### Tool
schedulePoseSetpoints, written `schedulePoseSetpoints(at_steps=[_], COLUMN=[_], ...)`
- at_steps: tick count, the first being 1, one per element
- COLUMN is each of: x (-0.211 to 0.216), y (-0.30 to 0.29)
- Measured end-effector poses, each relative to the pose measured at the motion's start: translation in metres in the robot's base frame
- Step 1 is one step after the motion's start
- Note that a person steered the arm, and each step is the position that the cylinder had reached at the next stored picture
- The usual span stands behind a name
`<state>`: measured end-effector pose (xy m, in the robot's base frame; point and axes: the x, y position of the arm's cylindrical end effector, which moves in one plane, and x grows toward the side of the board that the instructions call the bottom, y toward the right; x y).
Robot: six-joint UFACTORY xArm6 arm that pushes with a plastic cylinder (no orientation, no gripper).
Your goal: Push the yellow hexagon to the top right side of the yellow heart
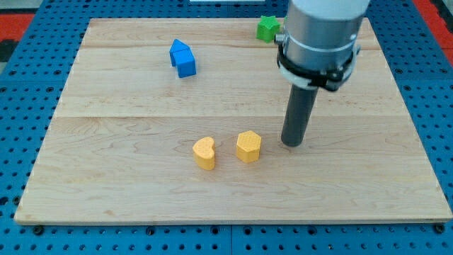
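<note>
The yellow hexagon (248, 146) sits on the wooden board, just right of the yellow heart (204, 152), with a small gap between them. My tip (291, 144) rests on the board to the right of the hexagon, a short gap away, not touching it. The rod rises from there up to the arm's grey body at the view's top right.
A blue block (182, 58) lies at the view's upper left of centre. A green block (267, 27) sits at the top edge, partly behind the arm. The wooden board (106, 177) lies on a blue pegboard surface.
</note>
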<state>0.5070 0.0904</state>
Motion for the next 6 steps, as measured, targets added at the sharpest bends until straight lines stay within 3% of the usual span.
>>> schedulePoseSetpoints(at_steps=[1, 2, 4, 6], x=[0.020, 0.019, -0.016, -0.006], y=[-0.021, -0.045, -0.030, -0.067])
